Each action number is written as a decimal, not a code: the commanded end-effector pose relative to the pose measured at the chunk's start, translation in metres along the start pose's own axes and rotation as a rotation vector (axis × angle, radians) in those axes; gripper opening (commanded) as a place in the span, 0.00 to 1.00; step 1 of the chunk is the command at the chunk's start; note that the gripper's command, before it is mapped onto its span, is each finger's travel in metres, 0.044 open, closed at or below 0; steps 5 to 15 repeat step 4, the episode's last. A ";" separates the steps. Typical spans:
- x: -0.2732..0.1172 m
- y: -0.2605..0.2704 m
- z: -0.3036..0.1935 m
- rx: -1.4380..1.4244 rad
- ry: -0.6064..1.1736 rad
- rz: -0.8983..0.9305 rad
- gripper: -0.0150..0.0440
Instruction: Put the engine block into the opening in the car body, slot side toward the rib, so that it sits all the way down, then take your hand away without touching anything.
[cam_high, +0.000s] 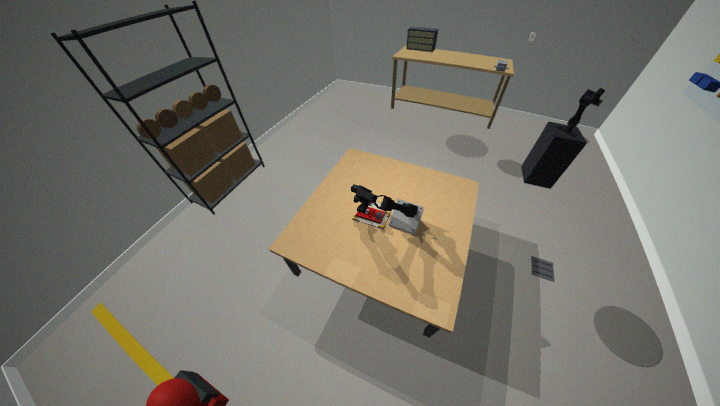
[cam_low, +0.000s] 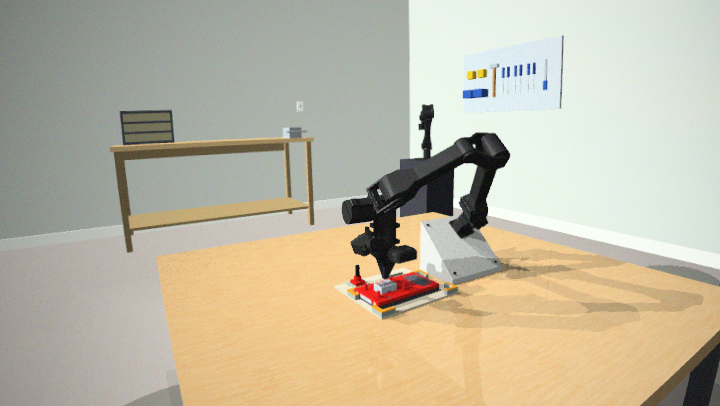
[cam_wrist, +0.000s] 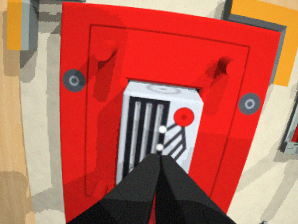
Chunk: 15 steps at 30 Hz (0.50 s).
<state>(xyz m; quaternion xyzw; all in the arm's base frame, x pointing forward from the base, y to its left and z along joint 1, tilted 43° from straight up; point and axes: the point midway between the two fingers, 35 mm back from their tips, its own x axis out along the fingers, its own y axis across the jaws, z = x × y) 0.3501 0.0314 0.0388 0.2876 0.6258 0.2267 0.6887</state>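
The red car body (cam_high: 375, 216) (cam_low: 428, 287) (cam_wrist: 150, 55) lies flat on the pale base plate (cam_low: 343, 287) (cam_wrist: 42, 125). The white engine block (cam_low: 385, 287) (cam_wrist: 186, 102) sits in the opening, black stripes and a red disc on its top; part of its end face shows above the red surface. Whether it is fully down is unclear. My gripper (cam_low: 385, 276) (cam_wrist: 157, 164) is shut and empty, pointing down, tips over the block; whether they touch it is unclear. The fingers hide the block's near end, and I cannot make out the rib.
Short red posts (cam_wrist: 223, 66) stand on the body around the block. Orange-topped corner brackets (cam_low: 384, 309) (cam_wrist: 287, 65) surround the body. A small red part with a black post (cam_low: 357, 277) stands at the plate's left corner. The grey wedge-shaped arm mount (cam_high: 403, 222) (cam_low: 456, 257) is beside the plate.
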 end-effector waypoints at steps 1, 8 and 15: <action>0.000 0.000 0.000 -0.003 0.000 0.001 0.25; -0.001 0.001 0.000 -0.007 -0.001 0.002 0.25; -0.001 0.001 0.000 -0.007 -0.001 0.002 0.25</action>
